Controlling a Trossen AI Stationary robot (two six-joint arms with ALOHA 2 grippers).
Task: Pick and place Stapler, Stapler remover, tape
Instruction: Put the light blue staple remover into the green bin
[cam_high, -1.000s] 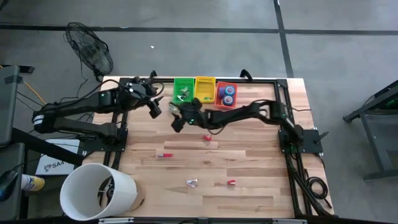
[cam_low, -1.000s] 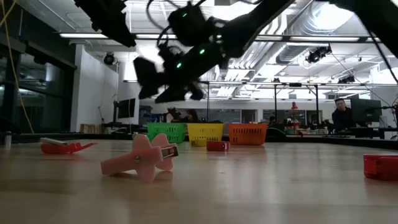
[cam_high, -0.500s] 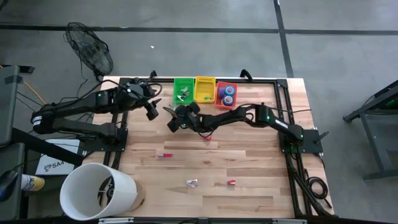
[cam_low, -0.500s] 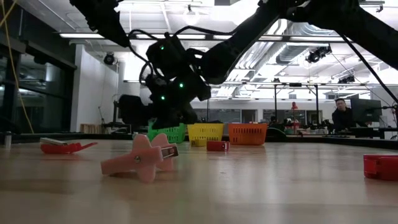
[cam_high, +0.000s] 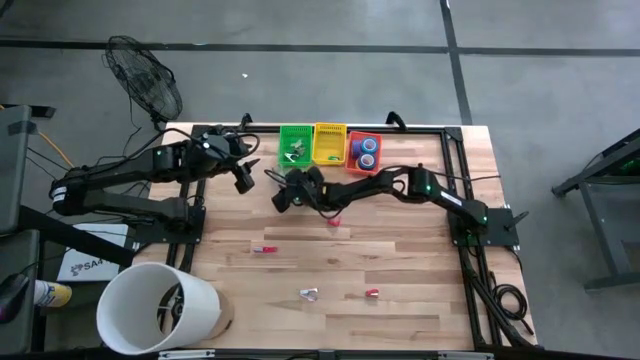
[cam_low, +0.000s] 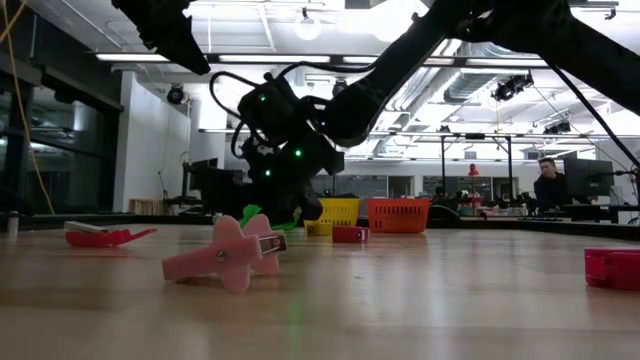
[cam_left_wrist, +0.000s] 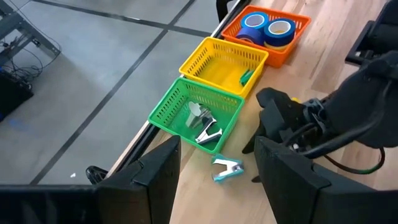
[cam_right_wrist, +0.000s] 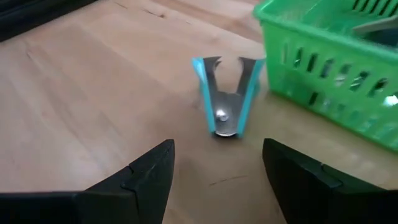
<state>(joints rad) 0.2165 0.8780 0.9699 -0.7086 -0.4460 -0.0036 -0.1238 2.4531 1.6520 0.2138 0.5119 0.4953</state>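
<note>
Wooden tabletop (cam_high: 400, 270) in an open workshop; we see baskets along its far edge.
Right tool (cam_right_wrist: 214, 186) gapes empty before a teal staple remover (cam_right_wrist: 224, 94); left tool (cam_left_wrist: 214, 165) open too; only wrist views show this.

Overhead view is evenly lit, soft shadows only. Low view is heavily backlit: ceiling lights (cam_low: 305, 30) blow out and the arms go to silhouette. Right wrist view has its fingers (cam_right_wrist: 134, 180) blurry up close, staple remover (cam_right_wrist: 225, 93) slightly soft.
</note>
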